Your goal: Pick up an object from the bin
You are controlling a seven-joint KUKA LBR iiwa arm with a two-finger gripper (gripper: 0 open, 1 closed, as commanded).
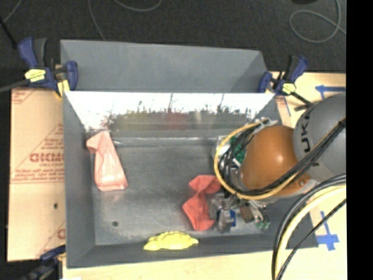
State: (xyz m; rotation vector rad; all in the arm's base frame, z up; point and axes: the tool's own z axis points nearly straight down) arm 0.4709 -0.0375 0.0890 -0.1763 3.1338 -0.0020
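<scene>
We see a red cloth (200, 206), soft and crumpled, lying bunched on the floor of the bin (157, 185), right of centre and close to the near wall. A smaller fold points toward the far side, and the bulkier part lies nearer. Its right edge sits just beside the gripper (228, 217); we cannot tell whether they touch.
</scene>
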